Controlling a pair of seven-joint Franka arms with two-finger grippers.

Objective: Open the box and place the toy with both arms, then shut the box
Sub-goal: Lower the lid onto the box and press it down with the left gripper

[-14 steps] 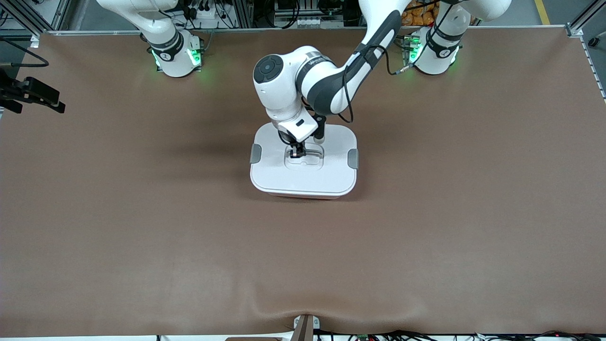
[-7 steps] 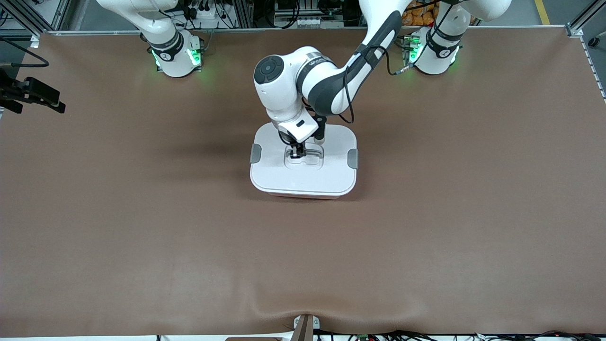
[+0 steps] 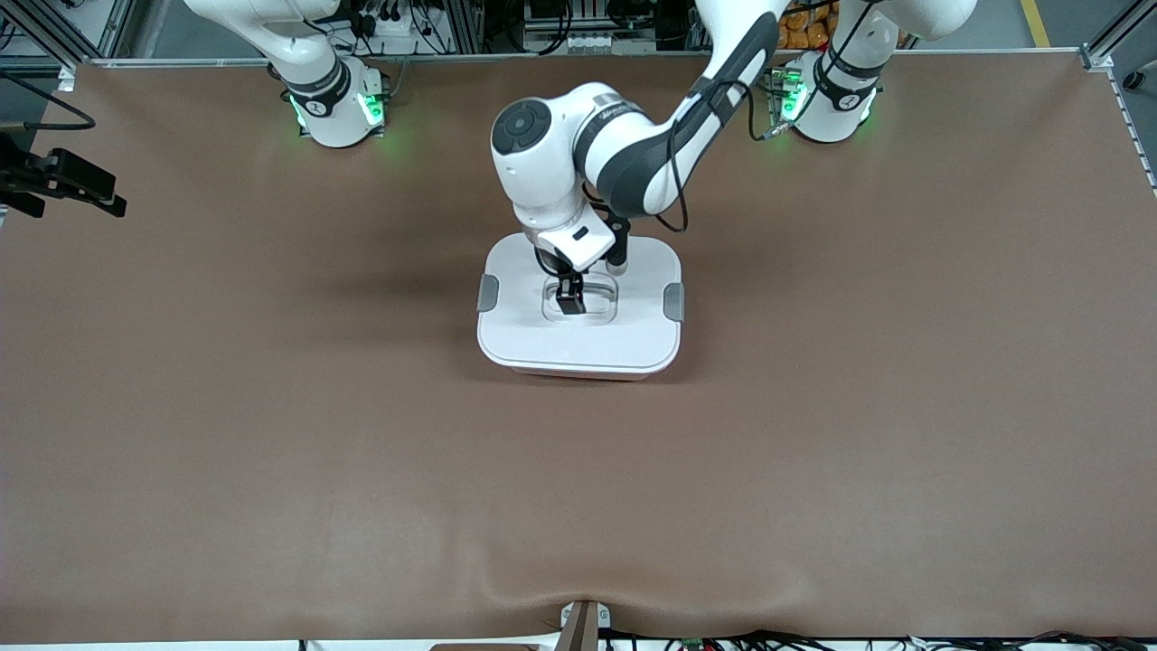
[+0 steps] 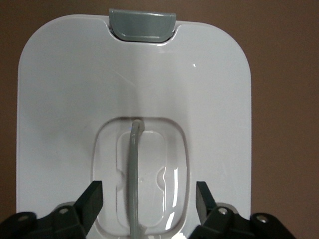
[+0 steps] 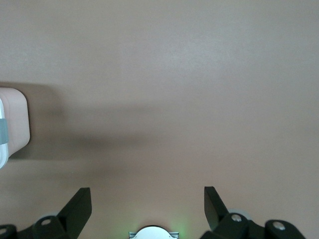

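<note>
My left gripper point(image 4: 148, 199) hangs spread-fingered over the recessed grey handle point(image 4: 133, 174) of the white-lidded pink plastic box point(image 3: 578, 312) mid-desk, lid on, so I judge only withdrawal remains; my open right gripper point(image 5: 144, 204) waits.

**Even overhead light, soft shadows, mild glare on white plastic**

Lit brightly and evenly from above across the brown matte bench point(image 3: 271, 407). Soft, diffuse shadow spread on the bench beside the white-lidded rounded translucent pink plastic box point(image 3: 578, 312), toward the right arm's end. Small specular glints on the glossy white plastic lid point(image 4: 70, 99) in the left wrist view, strongest in the recessed centre handle well point(image 4: 172, 186). Green indicator glow spilling onto the bench around both arm bases. Broad dim shadow band across the bench in the right wrist view. Sharp focus in the front view; black tool fingers point(image 4: 90, 199) slightly soft at the frame edge.
</note>
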